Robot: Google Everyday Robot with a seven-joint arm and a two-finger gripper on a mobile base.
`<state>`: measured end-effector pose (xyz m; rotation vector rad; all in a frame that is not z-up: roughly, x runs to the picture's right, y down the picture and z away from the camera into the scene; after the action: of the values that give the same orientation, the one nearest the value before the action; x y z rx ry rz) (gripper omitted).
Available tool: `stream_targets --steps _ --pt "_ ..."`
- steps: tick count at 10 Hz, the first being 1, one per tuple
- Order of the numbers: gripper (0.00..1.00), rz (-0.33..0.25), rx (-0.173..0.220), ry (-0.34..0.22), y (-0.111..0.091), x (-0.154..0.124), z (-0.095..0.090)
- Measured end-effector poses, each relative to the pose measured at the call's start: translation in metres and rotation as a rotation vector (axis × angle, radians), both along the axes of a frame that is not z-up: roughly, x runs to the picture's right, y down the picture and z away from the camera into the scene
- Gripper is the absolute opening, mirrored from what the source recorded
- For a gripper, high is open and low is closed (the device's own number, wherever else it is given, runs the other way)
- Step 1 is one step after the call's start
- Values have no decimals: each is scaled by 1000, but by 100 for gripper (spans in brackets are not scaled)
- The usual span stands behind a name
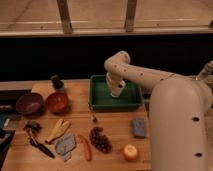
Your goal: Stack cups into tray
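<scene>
The green rectangular tray [131, 101] stands at the back middle of the wooden table. My pale arm bends down from the right, and its gripper [116, 91] is inside the tray, low over the tray's floor near its middle. I cannot make out a small pale cup anywhere. The end of the arm hides whatever lies under it in the tray.
A purple bowl [28, 103] and an orange-red bowl [56, 101] sit at the left, with a dark object [56, 81] behind them. In front lie a banana [58, 130], a black tool [37, 140], grapes [100, 140], a blue sponge [138, 127] and an orange fruit [131, 152]. My pale body fills the right.
</scene>
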<state>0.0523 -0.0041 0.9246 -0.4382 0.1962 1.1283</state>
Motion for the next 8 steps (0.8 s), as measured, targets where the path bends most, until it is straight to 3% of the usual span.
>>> stream_targets --steps 3,6,8 --pt "31 11 -28 -16 7 -2 10" --pt "60 11 -29 -16 8 -2 10" --pt "65 -11 -41 -20 7 -5 10"
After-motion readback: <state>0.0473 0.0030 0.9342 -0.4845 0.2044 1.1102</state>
